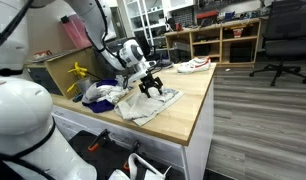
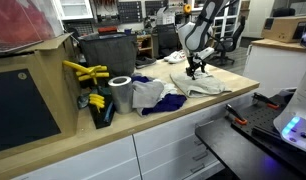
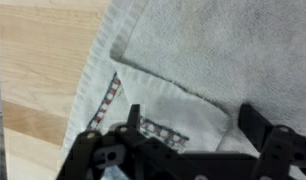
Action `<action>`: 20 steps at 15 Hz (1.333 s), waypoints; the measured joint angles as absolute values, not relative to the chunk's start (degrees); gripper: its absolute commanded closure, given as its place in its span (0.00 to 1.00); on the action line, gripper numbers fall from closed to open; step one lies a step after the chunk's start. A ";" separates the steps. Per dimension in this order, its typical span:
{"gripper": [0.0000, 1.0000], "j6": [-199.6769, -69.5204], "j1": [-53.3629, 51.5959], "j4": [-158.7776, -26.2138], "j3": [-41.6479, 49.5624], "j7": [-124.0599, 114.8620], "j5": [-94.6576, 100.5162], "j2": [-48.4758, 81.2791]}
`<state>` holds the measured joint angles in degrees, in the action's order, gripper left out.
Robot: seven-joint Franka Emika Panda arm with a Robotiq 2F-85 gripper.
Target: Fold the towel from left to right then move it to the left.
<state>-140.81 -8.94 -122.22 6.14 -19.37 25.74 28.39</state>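
The arm [image 1: 98, 25] reaches forward and bends down at the wrist. Its gripper [image 1: 153, 90] points downward, jaws spread wide and empty.

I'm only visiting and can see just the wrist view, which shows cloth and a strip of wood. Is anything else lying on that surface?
Observer: Yes. Beside the towel lies a smaller white and blue-purple heap of cloth.
Operator: And past that heap?
Observer: A grey roll stands upright there.
Operator: Anything colourful?
Observer: Some yellow tools sit just beyond the roll, in both exterior views.
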 measured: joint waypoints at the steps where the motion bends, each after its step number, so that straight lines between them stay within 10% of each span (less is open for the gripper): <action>1: 0.00 -140.81 -8.98 -121.82 6.37 -19.37 26.03 28.75; 5: 0.00 -140.81 -9.35 -120.54 7.63 -19.40 27.93 29.39; 7: 0.26 -140.81 -9.55 -120.14 8.29 -19.42 29.09 29.50; 20: 1.00 -140.68 -9.84 -119.49 9.27 -19.80 32.32 29.74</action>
